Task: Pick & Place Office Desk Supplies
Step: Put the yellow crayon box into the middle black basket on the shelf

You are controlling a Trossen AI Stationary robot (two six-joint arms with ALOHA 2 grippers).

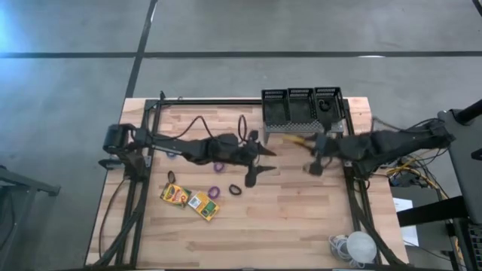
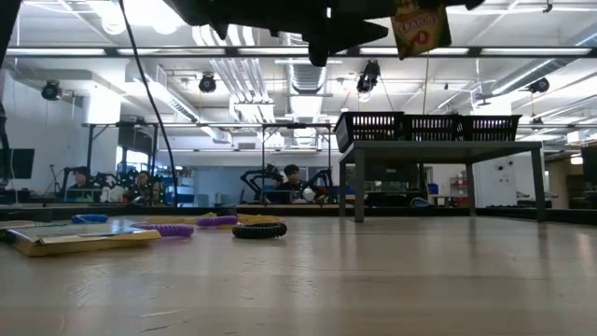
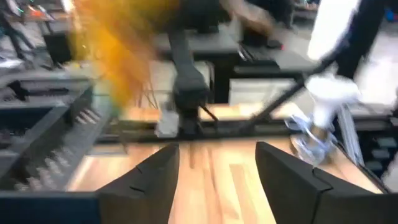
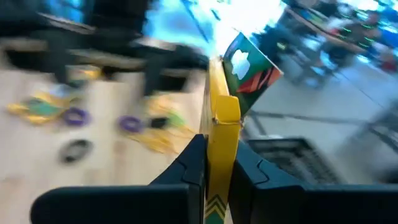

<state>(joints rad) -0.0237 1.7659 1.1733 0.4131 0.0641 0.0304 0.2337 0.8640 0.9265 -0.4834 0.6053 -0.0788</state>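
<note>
The grey stand (image 1: 305, 128) carries three black mesh bins (image 1: 301, 99) at the table's far edge. Just before it, the right gripper (image 4: 216, 163) pinches a yellow crayon box (image 4: 219, 118) in the air; its writing is unreadable. The left gripper (image 3: 217, 180) stands spread, near the rings (image 1: 215, 191).

You're in a robotics lab. Strip lights (image 2: 280, 51) and bare ducts (image 2: 233, 79) hang overhead. People (image 2: 291, 177) sit at benches (image 2: 140, 207) behind.

Bare wooden tabletop (image 1: 301, 218) lies open across the lower centre and lower right of the high view. Three black mesh bins (image 1: 302, 105) block the upper right; two yellow-and-green crayon boxes (image 1: 190, 200) and small scattered rings (image 1: 215, 191) crowd the lower left.
</note>
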